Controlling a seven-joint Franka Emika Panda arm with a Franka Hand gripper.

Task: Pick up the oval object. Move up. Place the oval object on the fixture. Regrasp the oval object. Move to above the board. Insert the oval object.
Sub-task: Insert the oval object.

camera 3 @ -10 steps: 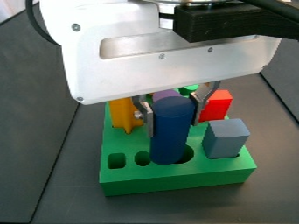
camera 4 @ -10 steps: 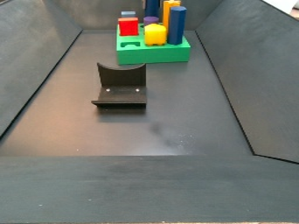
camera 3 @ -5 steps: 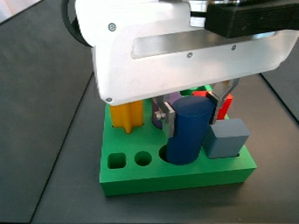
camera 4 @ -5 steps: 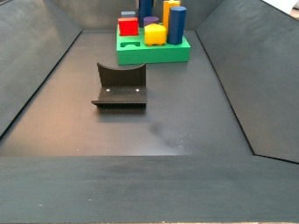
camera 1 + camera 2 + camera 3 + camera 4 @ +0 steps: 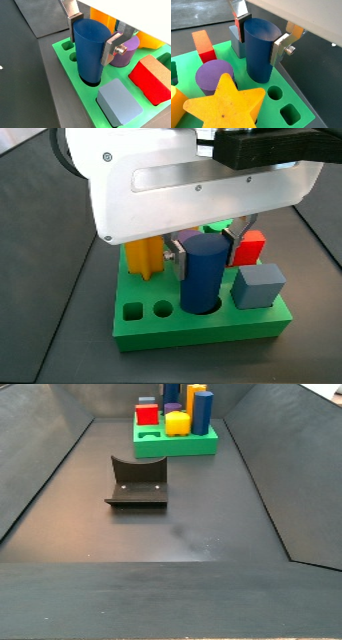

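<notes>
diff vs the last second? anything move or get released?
In a side view the arm's white housing shifted sideways and back. The gripper stays over the board with its fingers flanking the oval object, which is still over its hole, not yet in it. Release: cannot tell. Fixture and other pegs unchanged.

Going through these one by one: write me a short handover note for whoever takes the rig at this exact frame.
Gripper: over the board, fingers on either side of the oval object; whether they still clamp it cannot be told.
Oval object: upright, lower end at the top of its hole in the board, not yet in it, between the purple cylinder and the grey block.
Fixture: stands bare on the floor, well away from the board.
Done: pick-up, fixture placement and regrasp look finished; peg is still being lined up with its hole.
Left: seat the peg fully in its hole, open the gripper, lift clear.
</notes>
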